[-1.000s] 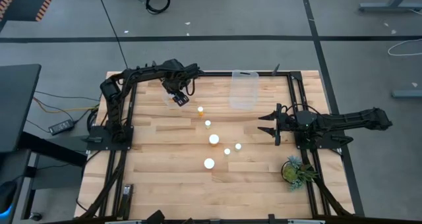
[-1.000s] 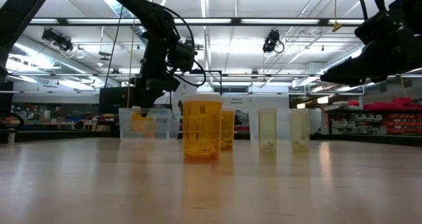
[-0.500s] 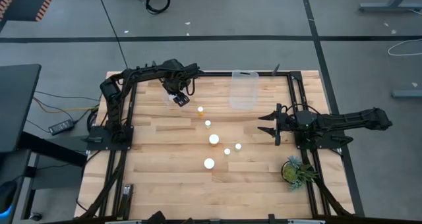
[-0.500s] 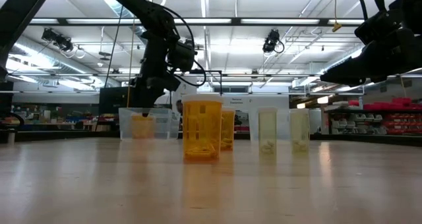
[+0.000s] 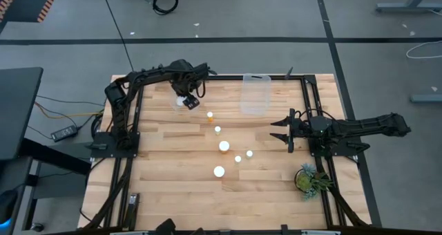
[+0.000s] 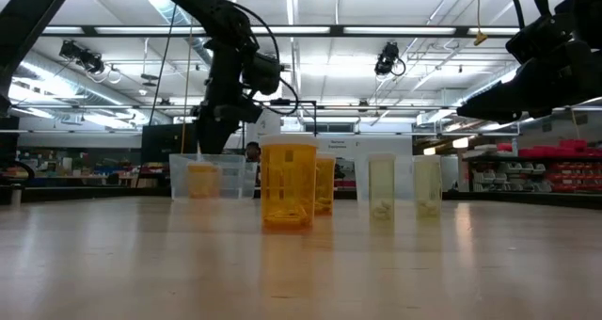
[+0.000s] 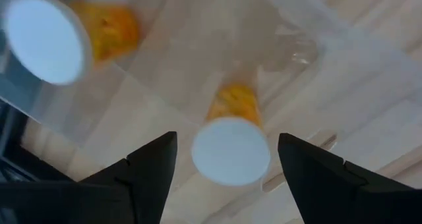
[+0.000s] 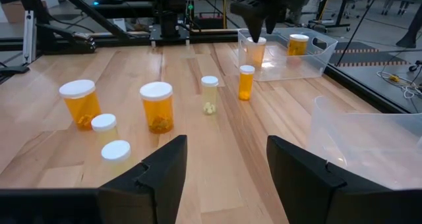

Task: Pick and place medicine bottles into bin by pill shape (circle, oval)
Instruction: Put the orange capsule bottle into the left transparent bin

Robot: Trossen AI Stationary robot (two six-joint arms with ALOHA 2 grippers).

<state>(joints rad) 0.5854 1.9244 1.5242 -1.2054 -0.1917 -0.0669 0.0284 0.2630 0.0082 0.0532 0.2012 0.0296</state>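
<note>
Left gripper (image 5: pixel 184 91) above the left bin (image 7: pixel 343 46), jaws now spread, holding nothing; lifted since a second ago. Released bottle (image 7: pixel 231 141) standing in that bin beside another (image 7: pixel 46 29), directly beneath the fingers: one drop apparently done. Right gripper (image 5: pixel 282 132) waiting part-open, empty, near right bin (image 5: pixel 254 95); remaining bottles (image 5: pixel 224 146) mid-table.

The table (image 5: pixel 173 186) is pale butcher-block wood with a smooth, faintly glossy finish. The bins (image 8: pixel 310 53) are clear, glossy plastic. The medicine bottles (image 8: pixel 157 107) are translucent orange or clear, pale yellowish plastic with smooth matt white caps. Both arms look matt black.
</note>
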